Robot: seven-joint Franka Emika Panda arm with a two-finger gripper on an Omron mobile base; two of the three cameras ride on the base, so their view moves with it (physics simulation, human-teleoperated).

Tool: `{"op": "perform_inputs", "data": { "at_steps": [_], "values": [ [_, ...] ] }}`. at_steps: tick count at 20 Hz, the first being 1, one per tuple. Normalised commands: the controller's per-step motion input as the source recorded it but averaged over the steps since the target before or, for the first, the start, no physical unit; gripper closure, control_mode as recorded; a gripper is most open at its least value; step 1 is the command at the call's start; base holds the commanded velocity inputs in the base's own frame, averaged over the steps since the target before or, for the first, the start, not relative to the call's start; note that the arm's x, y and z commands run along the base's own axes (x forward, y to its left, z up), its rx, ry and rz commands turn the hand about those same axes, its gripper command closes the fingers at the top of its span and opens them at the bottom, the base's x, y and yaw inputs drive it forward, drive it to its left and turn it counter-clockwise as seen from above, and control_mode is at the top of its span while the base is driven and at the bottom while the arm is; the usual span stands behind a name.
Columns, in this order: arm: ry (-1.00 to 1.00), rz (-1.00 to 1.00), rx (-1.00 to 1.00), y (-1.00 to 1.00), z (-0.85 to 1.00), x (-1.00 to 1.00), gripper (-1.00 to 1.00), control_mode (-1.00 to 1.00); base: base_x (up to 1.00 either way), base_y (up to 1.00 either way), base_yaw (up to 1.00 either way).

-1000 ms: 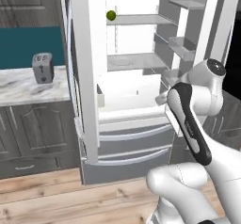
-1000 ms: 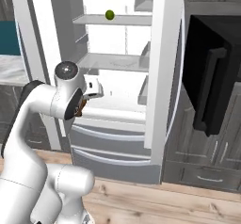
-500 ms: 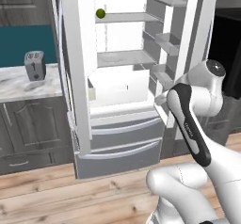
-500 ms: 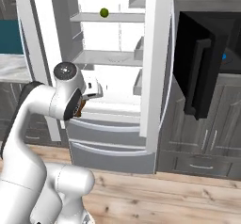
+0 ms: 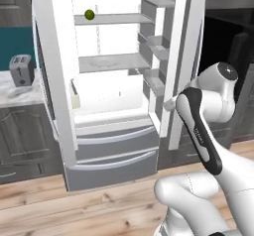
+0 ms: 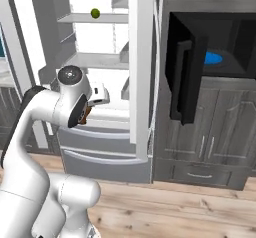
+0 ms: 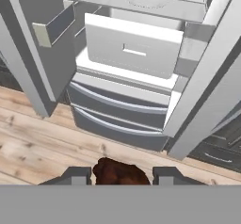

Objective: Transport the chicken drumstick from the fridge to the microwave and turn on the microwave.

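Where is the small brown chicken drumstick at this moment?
In the hand view, the small brown chicken drumstick sits between the end effector fingertips at the bottom centre, in front of the open white fridge.

Light wood plank floor (image 7: pixel 42 143) below hand, running under all units. Grey panelled base cabinets (image 6: pixel 210 147) right of hand, with drawer beneath. More grey cabinets (image 5: pixel 25 136) far left of hand, carrying pale marbled worktop (image 5: pixel 20 93). Grey toaster (image 5: pixel 21 70) upright on worktop. Teal wall (image 5: pixel 17 44) behind it. Dark upper cabinet (image 5: pixel 15 4) above. Even, flat light.
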Motion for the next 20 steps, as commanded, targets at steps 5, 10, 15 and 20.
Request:
{"op": "perform_inputs", "data": {
  "at_steps": [5, 10, 15, 20],
  "values": [
    [0.00, 0.00, 0.00, 0.00, 0.00, 0.00, 1.00, 1.00, 0.00, -0.62, 0.00],
    [0.00, 0.00, 0.00, 0.00, 0.00, 0.00, 1.00, 1.00, 0.00, -0.64, 0.00],
    [0.00, 0.00, 0.00, 0.00, 0.00, 0.00, 1.00, 1.00, 0.00, -0.64, -0.01],
    [0.00, 0.00, 0.00, 0.00, 0.00, 0.00, 1.00, 1.00, 0.00, -0.64, -0.02]
  ]
}}
